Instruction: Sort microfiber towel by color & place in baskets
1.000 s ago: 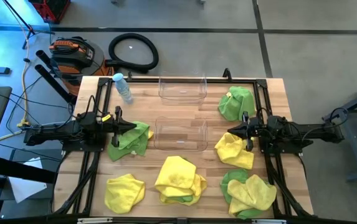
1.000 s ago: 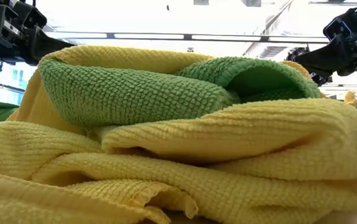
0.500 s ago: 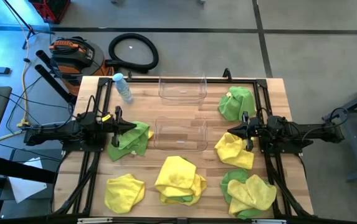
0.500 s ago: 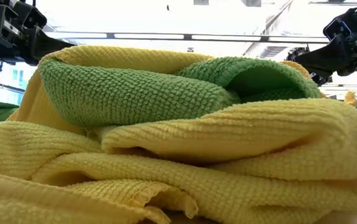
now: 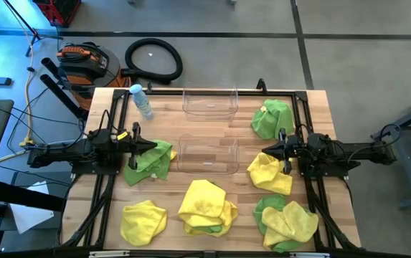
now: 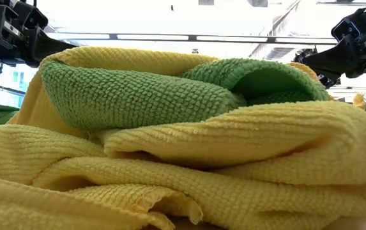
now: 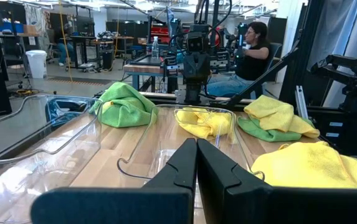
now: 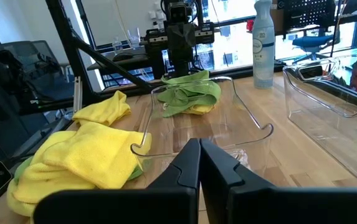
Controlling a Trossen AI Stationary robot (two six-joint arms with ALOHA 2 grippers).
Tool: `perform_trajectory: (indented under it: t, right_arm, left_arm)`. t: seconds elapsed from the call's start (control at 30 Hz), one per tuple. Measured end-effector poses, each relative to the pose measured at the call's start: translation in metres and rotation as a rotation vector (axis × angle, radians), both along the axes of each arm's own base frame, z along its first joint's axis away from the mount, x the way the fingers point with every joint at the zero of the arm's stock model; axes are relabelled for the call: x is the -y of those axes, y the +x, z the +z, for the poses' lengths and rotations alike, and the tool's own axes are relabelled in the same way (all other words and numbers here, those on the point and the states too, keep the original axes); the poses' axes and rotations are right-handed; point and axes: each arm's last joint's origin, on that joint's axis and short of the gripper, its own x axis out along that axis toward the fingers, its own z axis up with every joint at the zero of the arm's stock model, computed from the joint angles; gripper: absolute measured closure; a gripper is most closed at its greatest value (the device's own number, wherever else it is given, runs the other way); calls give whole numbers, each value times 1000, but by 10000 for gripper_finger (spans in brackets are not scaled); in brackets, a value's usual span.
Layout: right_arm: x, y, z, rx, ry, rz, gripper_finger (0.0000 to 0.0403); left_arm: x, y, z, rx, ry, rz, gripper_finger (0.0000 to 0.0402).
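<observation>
Your left gripper (image 5: 155, 145) hangs over the green towel (image 5: 150, 160) at the counter's left middle, fingers pressed together and holding nothing. Your right gripper (image 5: 264, 151) sits opposite, at the edge of a yellow towel (image 5: 270, 174) on the right side, fingers likewise together and empty. Both point inward at the near basket (image 5: 207, 155), which stands at the centre of the wooden counter (image 5: 241, 122) between the two grippers. The far basket (image 5: 209, 101) stands behind it at the back edge — neither basket shows a towel inside.

Towels lie as follows: a green towel with a yellow patch (image 5: 273, 118) at right rear; a yellow towel (image 5: 143, 220) at front left; a yellow pile over a green cloth (image 5: 206, 208) at front centre; a yellow-over-green pile (image 5: 286, 223) at front right. The low view is filled by the front-centre pile, green folded within yellow.

A spray bottle with a blue cap (image 5: 141, 101) lies at left rear, beside the far basket. Off the counter, on the floor, you have a black hose ring (image 5: 153, 60) and an orange-and-black case (image 5: 83, 60). A seated person (image 7: 252, 50) shows in the room beyond, in the left wrist view.
</observation>
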Motion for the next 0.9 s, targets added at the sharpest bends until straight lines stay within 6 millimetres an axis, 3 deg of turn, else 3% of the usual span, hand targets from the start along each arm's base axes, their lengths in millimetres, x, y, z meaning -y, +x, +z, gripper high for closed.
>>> perform_trajectory:
  t: [0.13,0.3,0.47,0.67,0.9]
  right_arm:
    - [1,0,3,33,40,-20,402]
    - [1,-1,22,213,88,-16,402]
    - [2,-12,66,234,40,-76,402]
    - [6,-24,135,38,35,-197,403]
    - [11,-3,187,-347,94,-439,403]
  left_arm:
    - [0,0,0,0,0,0,401]
    - [0,0,0,0,0,0,402]
    - [0,0,0,0,0,0,401]
    - [0,0,0,0,0,0,401]
    - [0,0,0,0,0,0,402]
